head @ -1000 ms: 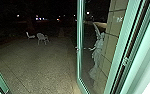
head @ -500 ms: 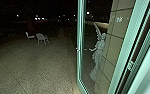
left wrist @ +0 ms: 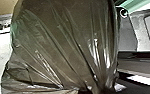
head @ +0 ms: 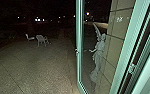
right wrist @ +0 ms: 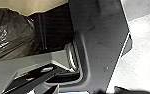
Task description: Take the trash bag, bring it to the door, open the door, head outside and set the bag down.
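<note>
The door [head: 79, 50] stands open in the head view, its green frame and handle upright right of the middle. In the left wrist view the dark, shiny trash bag [left wrist: 63, 45] shows large, its folds drawn together where my left gripper [left wrist: 98, 90] is shut on it. Part of the same trash bag [right wrist: 11, 35] appears in the right wrist view, beside dark parts of the robot. How my right gripper stands cannot be made out.
Outside lies a paved yard [head: 38, 67] with a pale chair [head: 41, 40] and another white seat [head: 29, 37] farther off. A pale statue [head: 98, 55] stands behind the door glass, beside a tiled wall [head: 113, 42]. A green door frame [head: 122, 52] runs along the right.
The head camera has moved: the green frame at the lower left has left the picture, and the frame on the right has shifted slightly rightward. The door still stands open.
</note>
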